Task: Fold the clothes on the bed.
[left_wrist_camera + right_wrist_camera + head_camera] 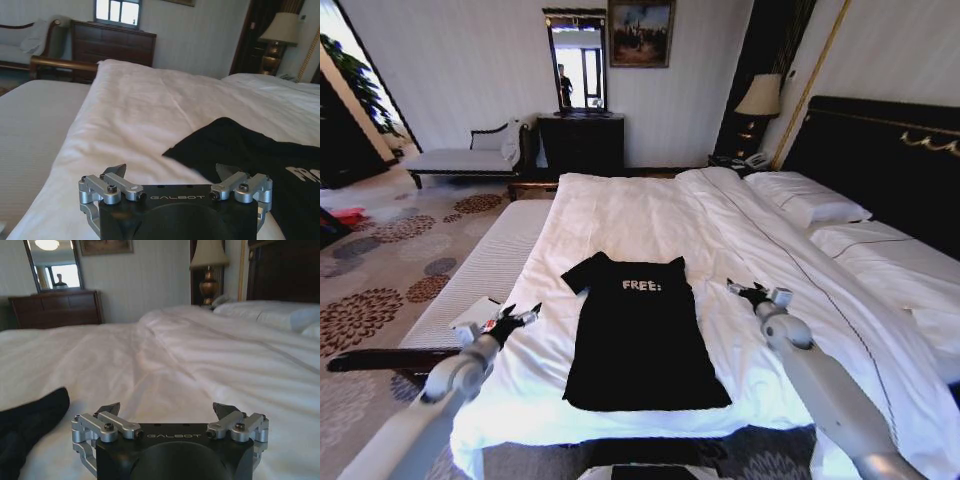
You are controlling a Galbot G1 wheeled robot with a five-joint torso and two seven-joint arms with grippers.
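Note:
A black T-shirt (638, 335) with white "FREE:" lettering lies flat, chest up, on the white bed (650, 215), its hem toward me. My left gripper (517, 319) hovers open beside the shirt's left sleeve, a little apart from it. In the left wrist view that sleeve (235, 145) lies just ahead of the open left gripper (172, 172). My right gripper (748, 291) stands open to the right of the shirt's right sleeve. In the right wrist view a corner of the shirt (27, 425) shows beside the open right gripper (167, 411), over bare sheet.
A pale upholstered bench (485, 265) runs along the bed's left side. The dark headboard (880, 160) and pillows (807, 198) are at the right. A dark dresser (582, 140), a chaise (470, 155) and a bedside lamp (758, 97) stand along the far wall.

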